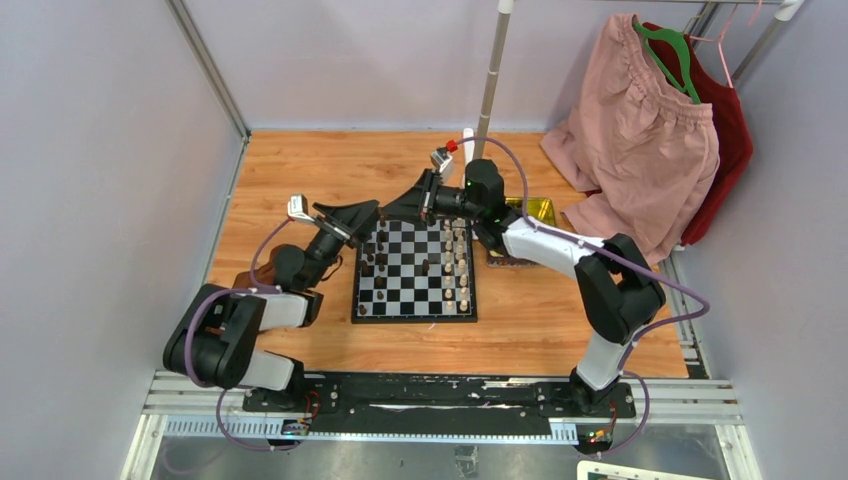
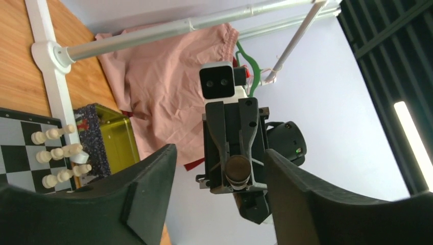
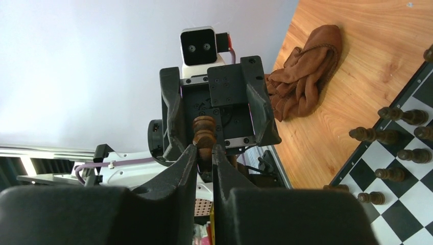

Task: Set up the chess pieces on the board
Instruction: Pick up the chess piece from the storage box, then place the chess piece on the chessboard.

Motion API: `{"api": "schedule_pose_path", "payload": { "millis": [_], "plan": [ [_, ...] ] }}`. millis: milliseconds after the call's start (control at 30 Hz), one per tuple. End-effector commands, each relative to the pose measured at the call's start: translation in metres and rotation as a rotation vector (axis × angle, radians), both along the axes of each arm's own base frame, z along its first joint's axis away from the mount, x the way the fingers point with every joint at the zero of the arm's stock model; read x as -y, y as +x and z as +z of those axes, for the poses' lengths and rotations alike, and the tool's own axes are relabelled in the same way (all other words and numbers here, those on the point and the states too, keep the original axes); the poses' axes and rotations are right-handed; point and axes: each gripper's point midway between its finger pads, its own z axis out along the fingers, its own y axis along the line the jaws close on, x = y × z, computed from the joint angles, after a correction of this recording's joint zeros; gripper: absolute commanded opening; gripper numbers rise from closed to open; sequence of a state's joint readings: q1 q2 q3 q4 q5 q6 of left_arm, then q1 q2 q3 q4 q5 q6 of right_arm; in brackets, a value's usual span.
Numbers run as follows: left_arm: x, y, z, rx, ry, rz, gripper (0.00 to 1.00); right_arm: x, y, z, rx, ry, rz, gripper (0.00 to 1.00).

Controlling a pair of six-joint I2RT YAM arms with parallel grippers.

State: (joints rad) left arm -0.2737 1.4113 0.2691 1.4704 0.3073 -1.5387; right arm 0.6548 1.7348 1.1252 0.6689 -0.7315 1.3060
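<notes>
board (image 1: 412,288) black/silver-white checked | chess pieces (image 1: 461,268) cream, dark brown | garment (image 1: 640,110) pink | tray (image 1: 540,209) gold

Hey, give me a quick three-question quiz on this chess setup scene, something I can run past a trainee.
1. True or false: the left gripper has its jaws open.
2. Which one grips the dark chess piece held up between the arms? A) left gripper B) right gripper C) neither
3. Fill in: in the top view, the cream pieces stand along the ___ side of the board.
Key: 1 true; 2 B; 3 right.
</notes>
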Motion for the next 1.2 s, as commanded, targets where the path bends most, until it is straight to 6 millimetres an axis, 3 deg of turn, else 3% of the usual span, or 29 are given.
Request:
{"api": "schedule_pose_path", "payload": {
  "millis": [0,167,300,367,433,567,867,1167],
  "plan": [
    [-0.013,0.001,0.011,0.036,0.030,0.048,0.72,-0.006,-0.007,0.011,0.079,-0.026,0.055,0.00],
    [-0.033,-0.001,0.007,0.001,0.111,0.115,0.77,-0.003,-0.010,0.004,0.143,-0.163,0.092,0.00],
    [-0.046,-0.006,-0.002,-0.077,0.297,0.180,0.78,0.001,-0.016,-0.010,0.210,-0.336,0.153,0.00],
    [-0.039,-0.008,-0.019,-0.152,0.373,0.125,0.74,-0.002,-0.024,-0.016,0.257,-0.433,0.201,0.00],
    [-0.042,-0.010,-0.030,-0.211,0.409,0.128,0.74,-0.007,-0.032,-0.017,0.304,-0.504,0.251,0.00],
    [-0.050,-0.015,-0.050,-0.313,0.565,0.129,0.73,-0.015,-0.051,-0.037,0.340,-0.639,0.334,0.00],
    [-0.100,-0.032,-0.054,-0.445,0.877,0.289,0.76,-0.020,-0.083,-0.070,0.399,-0.831,0.440,0.00],
    [-0.151,-0.058,-0.058,-0.603,1.016,0.490,0.76,-0.033,-0.102,-0.096,0.437,-0.927,0.495,0.00]
  ]
}}
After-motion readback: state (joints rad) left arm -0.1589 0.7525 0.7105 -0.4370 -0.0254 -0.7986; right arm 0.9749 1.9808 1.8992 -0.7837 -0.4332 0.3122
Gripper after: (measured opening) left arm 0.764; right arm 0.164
